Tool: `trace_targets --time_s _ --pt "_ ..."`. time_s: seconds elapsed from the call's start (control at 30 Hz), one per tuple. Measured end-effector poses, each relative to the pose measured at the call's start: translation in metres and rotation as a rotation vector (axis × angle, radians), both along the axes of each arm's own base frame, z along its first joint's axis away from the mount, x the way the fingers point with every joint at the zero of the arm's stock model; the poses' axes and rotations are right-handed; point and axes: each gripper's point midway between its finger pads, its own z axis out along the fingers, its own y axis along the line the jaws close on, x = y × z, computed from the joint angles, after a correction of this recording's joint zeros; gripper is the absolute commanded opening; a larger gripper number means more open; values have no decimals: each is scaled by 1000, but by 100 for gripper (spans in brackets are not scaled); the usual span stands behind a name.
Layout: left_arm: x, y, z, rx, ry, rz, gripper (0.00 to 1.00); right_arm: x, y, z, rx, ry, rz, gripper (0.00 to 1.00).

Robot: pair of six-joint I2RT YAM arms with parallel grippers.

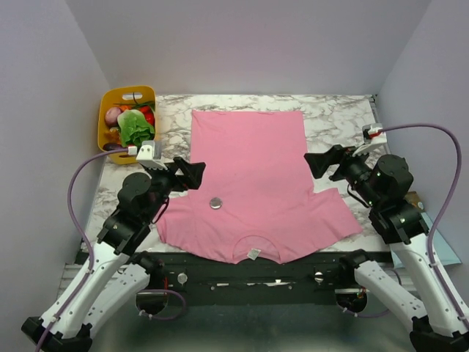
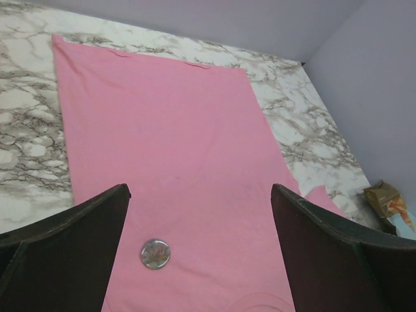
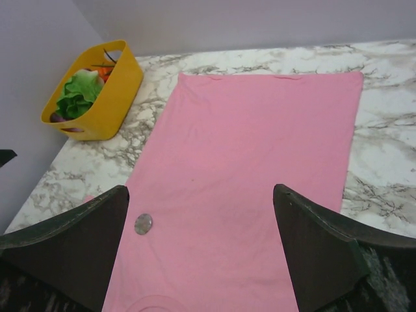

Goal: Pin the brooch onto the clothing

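Nearest of all are the two arms, rising from the table's near edge at 6 o'clock. Of these, the left claw (image 1: 196,174) hangs over the 9 o'clock edge of the clothing (image 1: 249,154), spread wide with nothing in it. The right claw (image 1: 311,167) mirrors it at the 3 o'clock edge, just as wide and just as empty.

The brooch (image 1: 215,203) lies flat on the pink cloth, toward 7 o'clock from the shirt's middle and just off at 5 o'clock from the left claw. It touches neither claw. Whether its pin has caught the fabric I can't make out.

To my eye it's a light, stiff little disc with a shiny face, likely slick. It lies so flat that it gives little to bite on, so I'd take it gently by the rim. The shirt is soft and limp and would probably bunch or lift with any pull. Its white label (image 1: 253,254) sits at the neckline, at 6 o'clock.

The table (image 1: 337,117) is grey-veined white marble and looks smooth. A yellow basket (image 1: 105,136) of vegetables stands at the 10 o'clock corner, apart from the shirt. Plain pale walls close in three sides.
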Motion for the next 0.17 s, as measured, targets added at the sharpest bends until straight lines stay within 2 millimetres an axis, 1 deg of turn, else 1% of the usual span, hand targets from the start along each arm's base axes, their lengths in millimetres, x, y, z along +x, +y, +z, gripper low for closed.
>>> trace_targets --time_s 0.1,0.17 --pt "0 -1 4 -8 -15 -5 99 1 1 -13 -13 27 1 100" --pt "0 -2 6 -11 -25 -11 99 2 1 -17 -20 38 2 100"
